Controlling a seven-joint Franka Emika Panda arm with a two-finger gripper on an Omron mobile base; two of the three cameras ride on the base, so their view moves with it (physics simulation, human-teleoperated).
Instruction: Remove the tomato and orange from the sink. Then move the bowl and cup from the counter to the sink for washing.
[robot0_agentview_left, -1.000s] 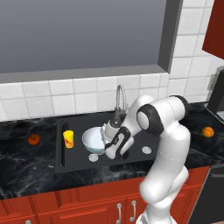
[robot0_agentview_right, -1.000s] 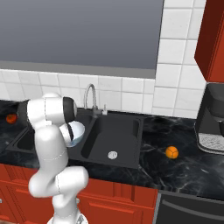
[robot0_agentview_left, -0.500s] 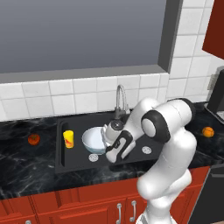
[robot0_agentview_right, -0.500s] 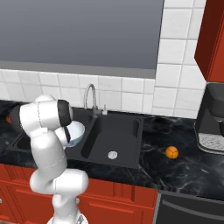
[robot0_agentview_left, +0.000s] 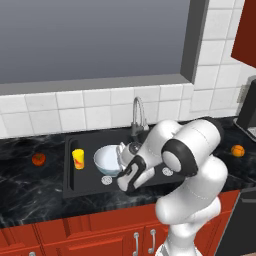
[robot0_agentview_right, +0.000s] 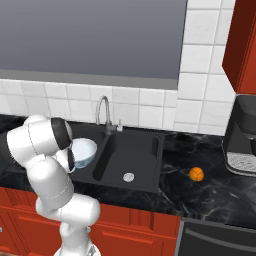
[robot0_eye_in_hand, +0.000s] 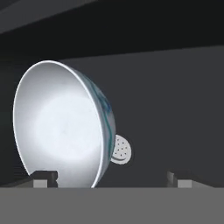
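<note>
Left base view: bowl and cup inside sink, tomato left of sink

Right base view: orange right of sink

Hand view: gripper spread wide, empty; risks clipping bowl rim, tipping it while withdrawing

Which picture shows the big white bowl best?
The hand view: the bowl looms close, its whole inside showing. The left base view shows it small in the sink beside the yellow cup; in the right base view the arm hides its left edge.
</note>
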